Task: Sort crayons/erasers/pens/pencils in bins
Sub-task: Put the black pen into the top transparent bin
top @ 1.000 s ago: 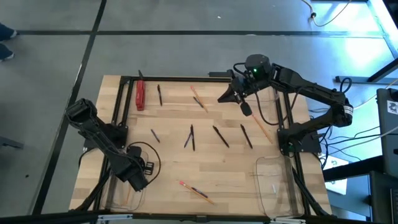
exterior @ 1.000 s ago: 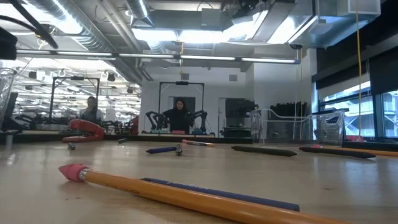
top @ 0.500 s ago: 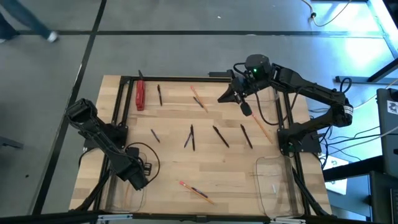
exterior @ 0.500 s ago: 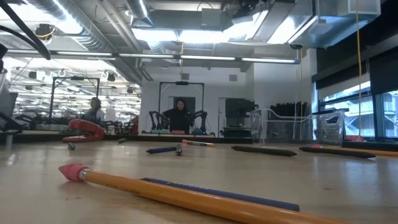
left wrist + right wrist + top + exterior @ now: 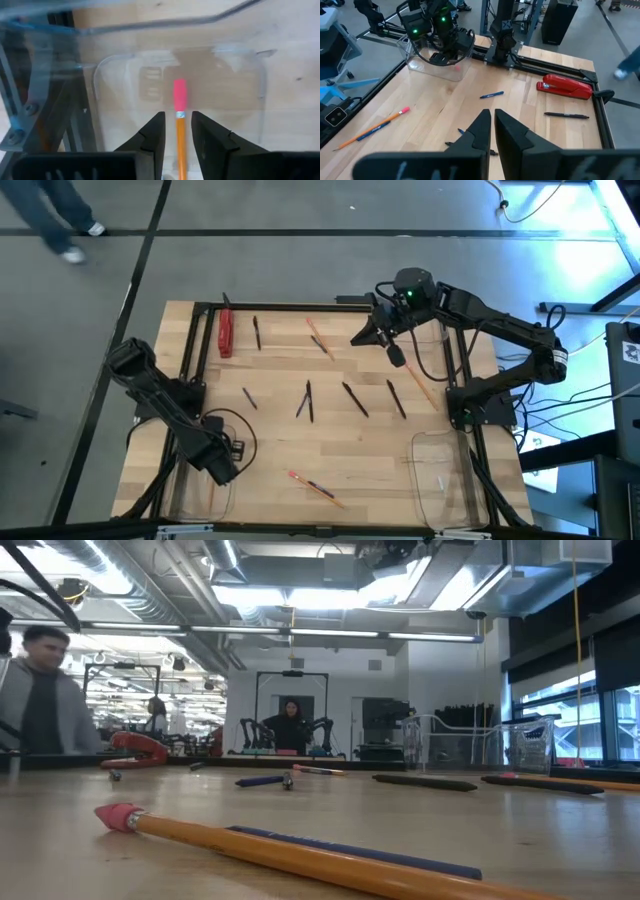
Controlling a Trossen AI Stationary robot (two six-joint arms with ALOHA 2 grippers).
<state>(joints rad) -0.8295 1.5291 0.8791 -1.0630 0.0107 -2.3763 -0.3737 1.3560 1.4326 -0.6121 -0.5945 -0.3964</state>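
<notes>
Fingers of the left gripper [image 5: 176, 131] have opened above a long orange-yellow pencil with a pink eraser end [image 5: 179, 112] inside the clear plastic bin [image 5: 102, 100] at the table's near-left corner. A person [image 5: 40, 690] walking past is new too; I'd say release has just come, while the right gripper [image 5: 492, 120] idles nearly closed and empty over the far edge.

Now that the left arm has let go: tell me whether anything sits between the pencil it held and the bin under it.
Nothing visible does. In the left wrist view the left gripper stands open above the pencil, eraser end out in the clear bin. The pencil lies on the bin floor beneath. The right gripper waits near the table's far edge.
</notes>
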